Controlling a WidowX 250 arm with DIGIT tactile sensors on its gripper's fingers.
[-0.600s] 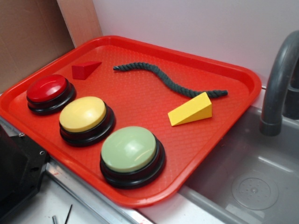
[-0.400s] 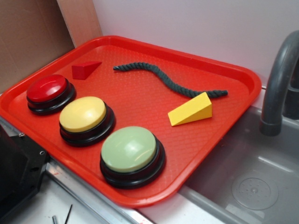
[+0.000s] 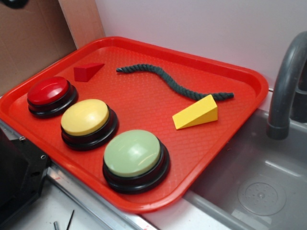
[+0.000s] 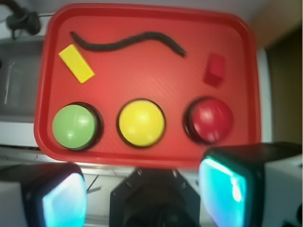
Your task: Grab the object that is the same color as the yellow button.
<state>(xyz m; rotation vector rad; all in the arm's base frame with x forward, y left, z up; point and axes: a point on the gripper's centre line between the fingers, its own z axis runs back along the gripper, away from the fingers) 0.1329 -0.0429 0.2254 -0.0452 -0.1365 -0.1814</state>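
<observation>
Wrist view, looking straight down: our gripper [image 4: 142, 194] hangs high above the near edge of the red tray [image 4: 147, 158], its two pale fingers [image 4: 64, 198] spread wide apart with nothing between them. We see the yellow wedge [image 3: 195, 113] lying on the tray's right-hand part in the exterior view, its thick end touching or just beside the tail of the dark green rope [image 3: 168, 81], which snakes across the back of the tray. Along the front stand three buttons on black bases in a row: the red button [image 3: 48, 91], the yellow button [image 3: 85, 117] in the middle, and the pale green button [image 3: 133, 153]. A small red wedge [image 3: 86, 71] sits behind the red button. A grey faucet [image 3: 285, 86] rises over the sink [image 3: 259, 187] beside the tray.
</observation>
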